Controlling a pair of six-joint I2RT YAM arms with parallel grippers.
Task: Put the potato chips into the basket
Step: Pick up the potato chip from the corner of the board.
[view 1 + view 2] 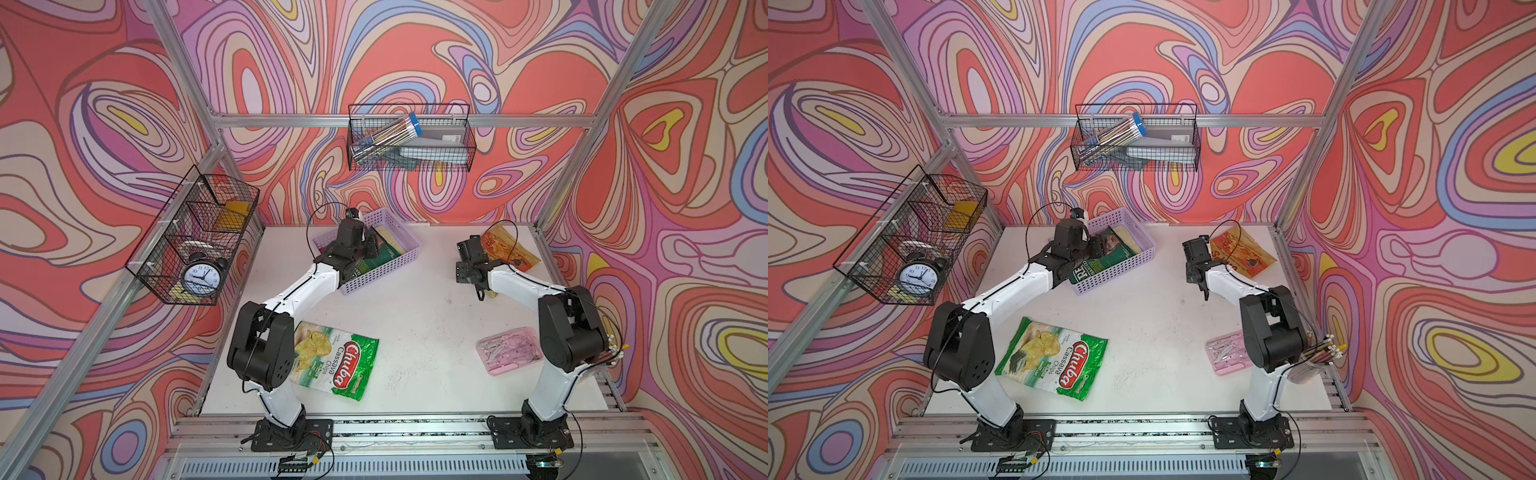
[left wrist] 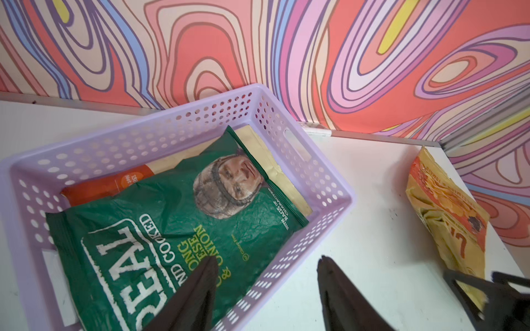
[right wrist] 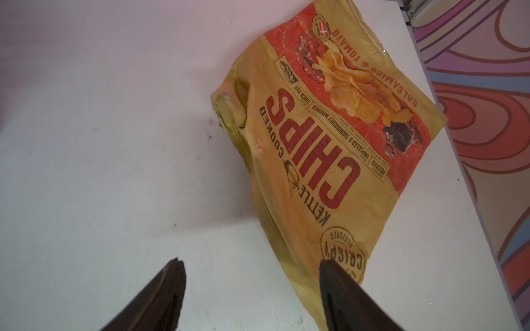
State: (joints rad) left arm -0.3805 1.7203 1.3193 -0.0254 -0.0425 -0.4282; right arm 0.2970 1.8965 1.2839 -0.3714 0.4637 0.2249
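Observation:
The lavender basket (image 1: 388,266) (image 2: 329,177) stands at the back of the table. In it the dark green bag (image 1: 384,249) (image 2: 186,217) lies on top of an orange-cream bag (image 2: 109,184). My left gripper (image 2: 268,259) hangs open and empty over the basket's near wall, one finger above the green bag, the other outside the basket. The yellow-orange CHIPS bag (image 1: 509,249) (image 3: 329,143) lies at the back right. My right gripper (image 3: 251,261) is open just beside it, one finger over the bag's edge and the other over bare table. The green-white Chuba bag (image 1: 336,359) (image 1: 1054,357) lies front left.
A pink transparent case (image 1: 507,349) lies front right by the right arm's base. A black wire basket with a clock (image 1: 201,276) hangs on the left wall, and another wire basket (image 1: 409,137) on the back wall. The table's right edge runs close behind the CHIPS bag.

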